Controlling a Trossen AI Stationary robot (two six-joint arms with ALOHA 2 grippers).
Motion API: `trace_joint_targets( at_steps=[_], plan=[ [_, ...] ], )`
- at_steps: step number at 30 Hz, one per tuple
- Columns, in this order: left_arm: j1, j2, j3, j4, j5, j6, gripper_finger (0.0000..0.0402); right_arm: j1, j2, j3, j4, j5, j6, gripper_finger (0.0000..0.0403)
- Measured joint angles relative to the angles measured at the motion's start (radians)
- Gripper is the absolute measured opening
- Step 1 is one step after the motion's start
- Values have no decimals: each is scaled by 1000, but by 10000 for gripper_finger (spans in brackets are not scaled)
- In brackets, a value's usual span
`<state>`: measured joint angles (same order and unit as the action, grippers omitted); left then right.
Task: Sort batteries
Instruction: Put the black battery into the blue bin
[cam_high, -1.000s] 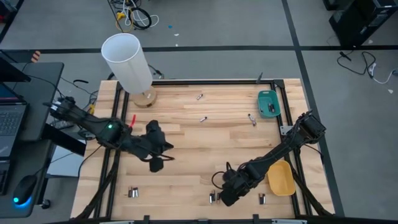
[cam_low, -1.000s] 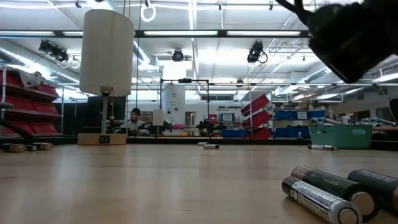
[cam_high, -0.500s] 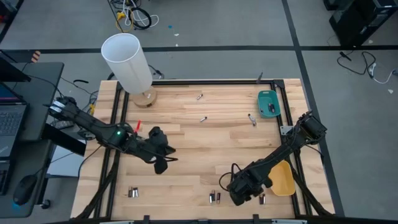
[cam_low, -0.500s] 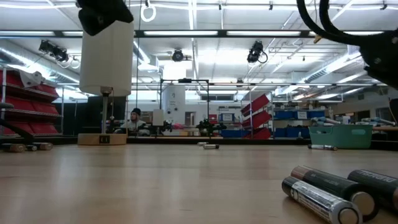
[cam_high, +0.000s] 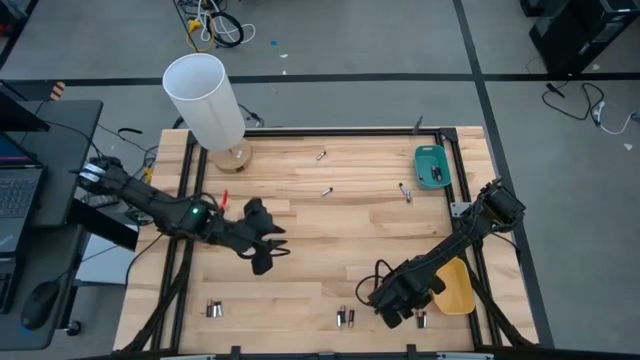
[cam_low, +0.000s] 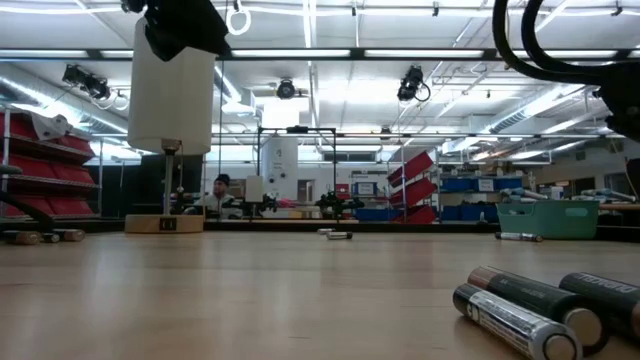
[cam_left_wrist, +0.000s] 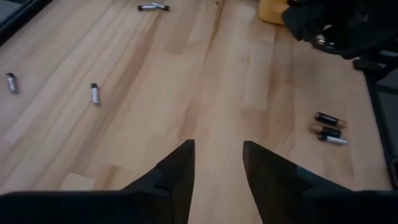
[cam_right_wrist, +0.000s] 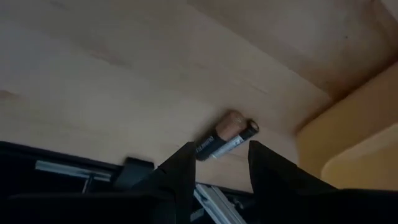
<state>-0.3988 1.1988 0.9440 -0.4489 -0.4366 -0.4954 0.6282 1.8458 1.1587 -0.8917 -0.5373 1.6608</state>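
Note:
Several batteries lie scattered on the wooden table: two far ones (cam_high: 320, 155) (cam_high: 327, 191), two (cam_high: 405, 191) beside the teal tray (cam_high: 432, 167), and small groups along the near edge (cam_high: 213, 309) (cam_high: 345, 318) (cam_high: 421, 319). My left gripper (cam_high: 268, 250) hangs open over the table's left middle, with bare wood between its fingers (cam_left_wrist: 217, 168). My right gripper (cam_high: 402, 302) is open near the front edge, beside the yellow tray (cam_high: 455, 285). Just ahead of its fingers (cam_right_wrist: 217, 171) lies a pair of batteries (cam_right_wrist: 227, 138).
A white lamp (cam_high: 210, 100) on a wooden foot stands at the far left corner. A dark frame runs around the table's edges (cam_high: 330, 131). The teal tray holds a dark battery. Bare wood lies between the two arms.
My left gripper has come down a little toward the table, and its fingers have opened. My right gripper has moved toward the yellow tray along the near edge and has tipped more steeply downward. No battery has moved.

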Motion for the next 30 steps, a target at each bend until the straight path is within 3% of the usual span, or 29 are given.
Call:
trace_joint_targets(
  at_steps=[30],
  plan=[
    [13, 0, 0, 0, 2, 73, 163, 35, 2, -30, 26, 24, 76, 135]
  ],
)
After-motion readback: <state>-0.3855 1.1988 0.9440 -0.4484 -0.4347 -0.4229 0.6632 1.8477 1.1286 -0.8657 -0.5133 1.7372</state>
